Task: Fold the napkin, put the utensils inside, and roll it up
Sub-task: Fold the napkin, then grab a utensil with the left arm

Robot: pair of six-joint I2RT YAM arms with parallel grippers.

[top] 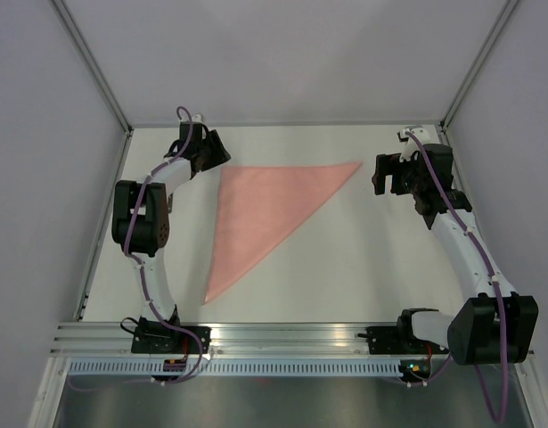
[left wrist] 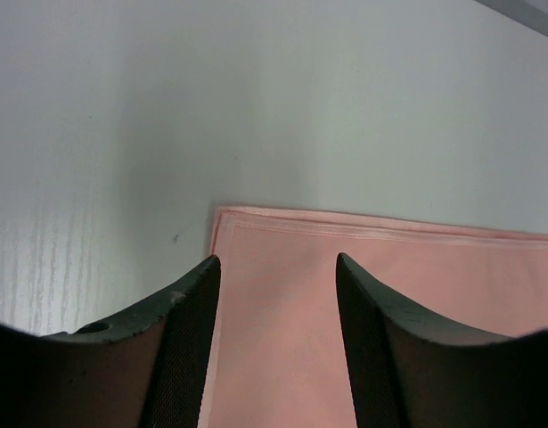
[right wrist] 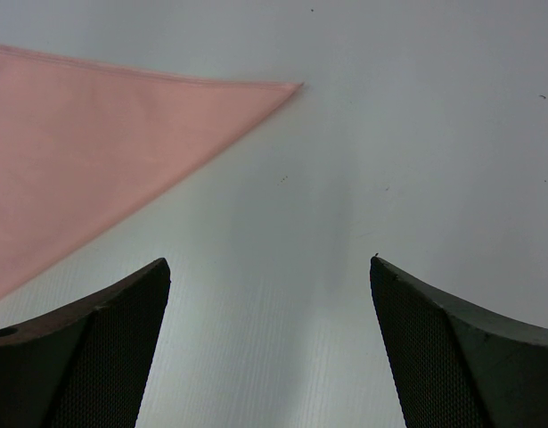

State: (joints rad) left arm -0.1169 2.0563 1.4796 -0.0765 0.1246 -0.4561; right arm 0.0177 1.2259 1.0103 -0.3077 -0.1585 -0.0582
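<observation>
Napkin (top: 265,214) lies flat between left tool (top: 218,153) and right tool (top: 379,175).

- Napkin (left wrist: 416,303), left wrist view: cut off by the right and bottom edges. One corner shows. Strips of it are hidden behind both fingers (left wrist: 184,348).
- Napkin (right wrist: 77,152), right wrist view: cut off by the left edge. Only one pointed tip is in frame.
- Left gripper (top: 218,156), top view: small and dark. Fingertips cannot be told apart, nor whether they touch the cloth.
- Right gripper (right wrist: 269,267), own view: finger bases cut off by the bottom edge.
</observation>
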